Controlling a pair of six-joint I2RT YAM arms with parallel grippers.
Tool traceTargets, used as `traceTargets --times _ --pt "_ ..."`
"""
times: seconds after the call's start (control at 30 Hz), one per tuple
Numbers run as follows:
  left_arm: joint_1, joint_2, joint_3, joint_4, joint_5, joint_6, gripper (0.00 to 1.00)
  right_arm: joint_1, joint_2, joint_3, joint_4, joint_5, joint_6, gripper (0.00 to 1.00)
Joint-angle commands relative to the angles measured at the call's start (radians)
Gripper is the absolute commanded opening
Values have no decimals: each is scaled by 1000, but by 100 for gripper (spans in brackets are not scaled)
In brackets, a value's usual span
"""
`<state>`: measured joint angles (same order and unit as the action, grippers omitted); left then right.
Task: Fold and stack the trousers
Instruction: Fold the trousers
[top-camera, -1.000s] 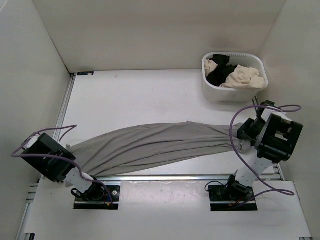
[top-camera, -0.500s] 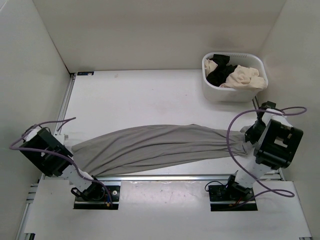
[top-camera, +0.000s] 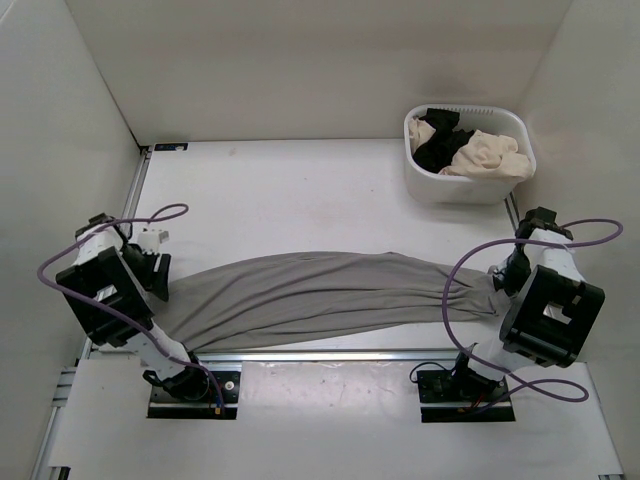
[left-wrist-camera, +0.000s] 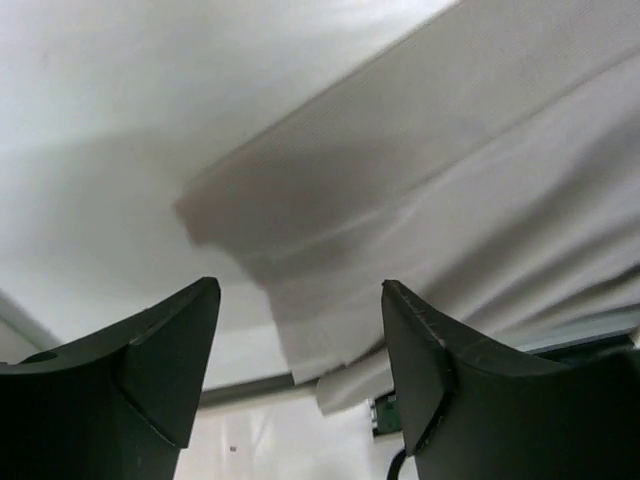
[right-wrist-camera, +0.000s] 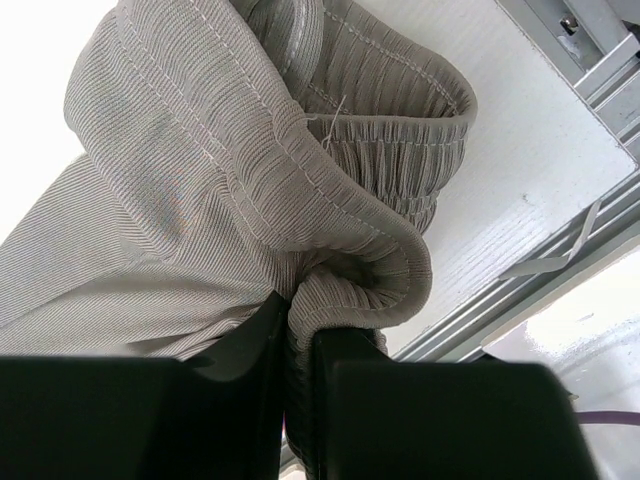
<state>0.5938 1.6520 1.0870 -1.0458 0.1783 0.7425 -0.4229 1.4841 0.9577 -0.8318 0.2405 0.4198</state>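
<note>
Grey trousers (top-camera: 320, 295) lie stretched out left to right along the near edge of the table. My right gripper (top-camera: 497, 287) is shut on the gathered elastic waistband (right-wrist-camera: 350, 215) at the right end; the fabric folds over the closed jaws (right-wrist-camera: 300, 315). At the left end, my left gripper (top-camera: 158, 275) hangs open over the trouser legs. In the left wrist view its gripper (left-wrist-camera: 300, 305) has nothing between the two dark fingers, and the leg hems (left-wrist-camera: 330, 330) lie flat on the table below them.
A white basket (top-camera: 440, 187) with black and cream clothes stands at the back right. White walls close in the table on three sides. A metal rail (top-camera: 330, 353) runs along the near edge, just under the trousers.
My left gripper has opened, let go of the leg ends and swung away from the near edge. My right gripper has closed on the waistband and shifted slightly right.
</note>
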Motion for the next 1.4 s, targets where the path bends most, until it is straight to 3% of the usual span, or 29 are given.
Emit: traceTargets --times 0.0,0.03,0.1,0.2,0.47,0.67,0.77,0.8,0.87,0.9,0.97,1.0,1.07,1.2,1.37 --pt "-44 29 -50 88 1 -44 76 4 -5 30 -21 37 11 0" --pt "-54 61 -61 110 -11 -54 72 4 -5 42 -21 49 1 0" --pt "-86 101 -71 150 -20 -75 44 4 -5 65 -30 78 -9 0" --pt "-115 166 -39 159 -20 -109 15 4 -5 107 -52 115 -18 0" --pt "-201 232 256 147 7 -190 14 44 -91 231 -105 154 -36 0" --pt "-268 281 271 92 16 -190 17 153 -123 213 -128 239 -36 0" --pt "-279 281 242 81 -6 -201 19 307 -134 285 -197 360 -36 0" --pt "-279 290 241 81 -22 -210 19 448 -134 346 -217 403 2 0" --pt "-279 290 232 81 -40 -210 21 603 -102 407 -298 463 69 0" --pt "-279 290 223 81 -49 -222 22 753 -61 439 -340 474 179 0" --pt "-279 281 211 81 -59 -223 23 916 -21 513 -435 502 299 0" --pt "-279 281 211 81 -59 -223 24 1073 17 533 -461 528 368 0" --pt "-279 272 211 81 -59 -235 24 1259 59 588 -474 540 512 0" --pt "-279 261 200 81 -20 -244 27 1465 190 628 -358 530 579 0" --pt "-279 261 200 81 -8 -244 27 1605 420 779 -311 508 570 0"
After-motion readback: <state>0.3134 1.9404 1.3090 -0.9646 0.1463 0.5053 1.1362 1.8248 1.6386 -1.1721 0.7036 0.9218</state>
